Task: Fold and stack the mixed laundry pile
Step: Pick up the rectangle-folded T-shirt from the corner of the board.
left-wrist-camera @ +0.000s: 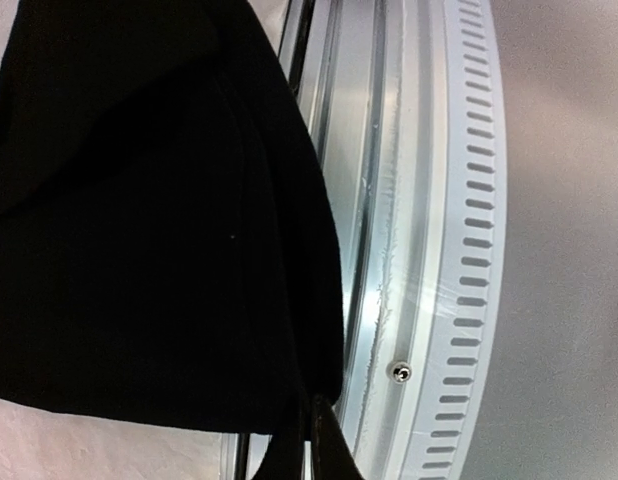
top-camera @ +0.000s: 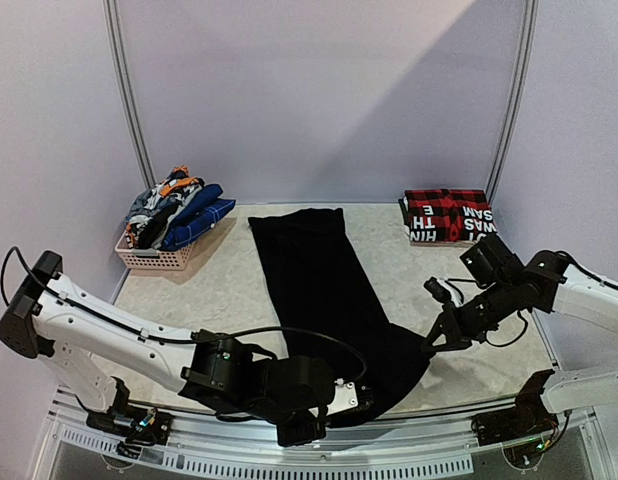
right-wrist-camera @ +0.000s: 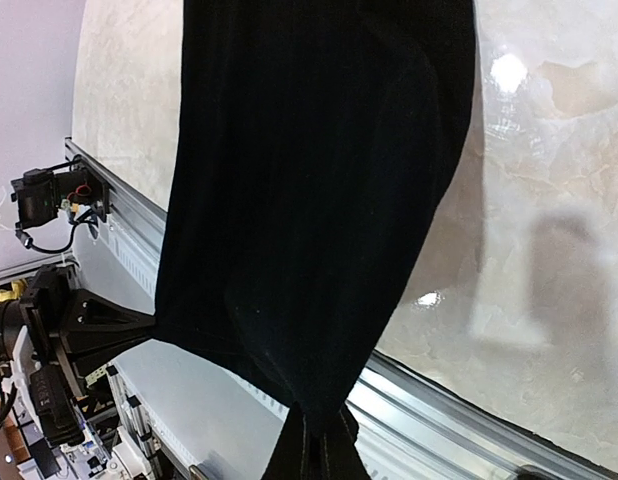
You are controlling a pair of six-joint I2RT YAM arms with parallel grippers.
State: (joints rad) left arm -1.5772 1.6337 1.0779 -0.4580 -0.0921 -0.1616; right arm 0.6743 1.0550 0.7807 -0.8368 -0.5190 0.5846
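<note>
black trousers, one piece out of the mixed laundry pile, spread lengthwise down the middle of the table, near end reaching the front rail, far end pointing toward the back wall. nearest: left gripper clenched on the near corner of the cloth right at the rail, a fold of black fabric pinched between the fingers. just beyond and to the right: right gripper also clamped tight on the near end's right-hand edge, cloth fanning out from it in a slack sheet in its wrist view. judged soft, limp and fairly heavy for a garment, matte rather than slippery; no stiffness to hold a shape, so likely to sag between the two holds and drag on the tabletop. best taken at hems, corners or waistband, with both holds level and well apart to keep the edge taut for a fold. farther back, right: folded red-and-black plaid piece with white lettering, well apart from the trousers. far left: pale lattice basket holding the remainder of that pile, blue, grey and orange pieces heaped together, not yet folded.
</note>
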